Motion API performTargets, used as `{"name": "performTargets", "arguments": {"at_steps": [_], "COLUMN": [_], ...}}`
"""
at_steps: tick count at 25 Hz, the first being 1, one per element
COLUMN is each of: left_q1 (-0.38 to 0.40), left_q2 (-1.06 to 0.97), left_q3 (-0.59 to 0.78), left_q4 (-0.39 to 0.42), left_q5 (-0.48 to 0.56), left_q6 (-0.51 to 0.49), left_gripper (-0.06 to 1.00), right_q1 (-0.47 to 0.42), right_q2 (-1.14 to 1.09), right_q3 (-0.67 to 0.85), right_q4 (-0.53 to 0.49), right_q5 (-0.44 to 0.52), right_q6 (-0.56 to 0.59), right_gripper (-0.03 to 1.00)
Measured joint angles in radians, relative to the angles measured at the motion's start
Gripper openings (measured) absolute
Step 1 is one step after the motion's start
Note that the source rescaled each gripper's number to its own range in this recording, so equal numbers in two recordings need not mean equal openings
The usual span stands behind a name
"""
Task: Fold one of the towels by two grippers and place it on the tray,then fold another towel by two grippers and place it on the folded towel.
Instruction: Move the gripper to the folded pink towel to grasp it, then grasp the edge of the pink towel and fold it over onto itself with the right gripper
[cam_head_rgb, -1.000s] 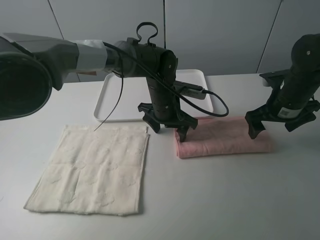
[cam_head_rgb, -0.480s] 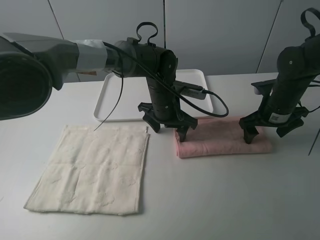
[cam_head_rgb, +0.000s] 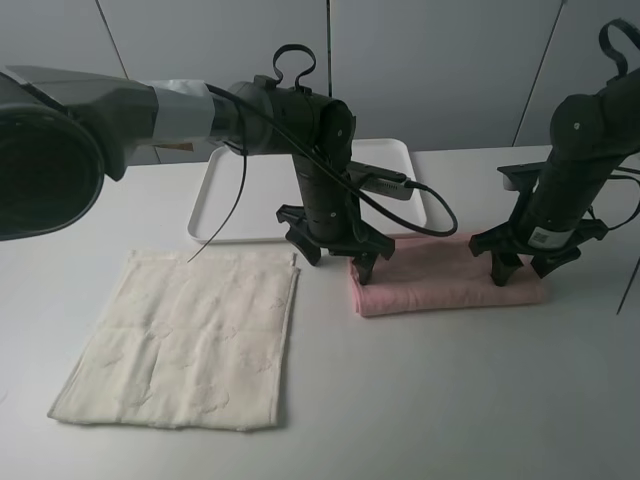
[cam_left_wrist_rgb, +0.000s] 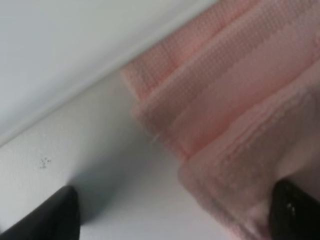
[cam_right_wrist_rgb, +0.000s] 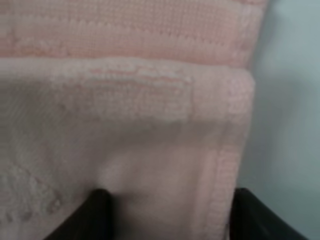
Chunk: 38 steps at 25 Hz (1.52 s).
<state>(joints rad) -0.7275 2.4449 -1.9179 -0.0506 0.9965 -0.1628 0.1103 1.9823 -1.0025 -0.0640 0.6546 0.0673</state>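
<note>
Straddling one end of the folded pale pink towel (cam_head_rgb: 435, 280), my left gripper (cam_head_rgb: 338, 262) stands wide apart, one finger on cloth, one on the table (cam_head_rgb: 450, 400). My right gripper (cam_head_rgb: 520, 272) straddles the other end; I cannot tell whether it pinches. The towel lies just in front of the tray (cam_head_rgb: 205, 215).

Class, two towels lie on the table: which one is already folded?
The pale pink towel, a narrow layered strip beside the white tray; the cream towel lies spread flat as one open square.
</note>
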Motion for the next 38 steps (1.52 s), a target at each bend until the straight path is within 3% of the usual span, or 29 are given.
{"name": "performTargets", "arguments": {"at_steps": [8,11,13,14,26,33,38], "left_q1": [0.0,0.0,0.0,0.0,0.0,0.0,0.0], "left_q2": [0.0,0.0,0.0,0.0,0.0,0.0,0.004], "left_q3": [0.0,0.0,0.0,0.0,0.0,0.0,0.0], "left_q4": [0.0,0.0,0.0,0.0,0.0,0.0,0.0], "left_q5": [0.0,0.0,0.0,0.0,0.0,0.0,0.012], "left_q6": [0.0,0.0,0.0,0.0,0.005,0.008,0.008], "left_gripper": [0.98,0.98,0.98,0.98,0.98,0.98,0.98], "right_q1": [0.0,0.006,0.008,0.008,0.004,0.004,0.004], "right_q2": [-0.012,-0.012,-0.012,-0.012,-0.023,-0.101,-0.177], "right_q3": [0.041,0.042,0.042,0.042,0.043,0.058,0.058], "right_q4": [0.004,0.035,0.058,0.071,0.1,0.145,0.234], "right_q5": [-0.062,-0.065,-0.067,-0.067,-0.049,0.056,0.122], "right_q6": [-0.008,-0.019,-0.031,-0.039,-0.078,-0.08,-0.118], "right_gripper": [0.49,0.27,0.06,0.04,0.04,0.04,0.04]}}
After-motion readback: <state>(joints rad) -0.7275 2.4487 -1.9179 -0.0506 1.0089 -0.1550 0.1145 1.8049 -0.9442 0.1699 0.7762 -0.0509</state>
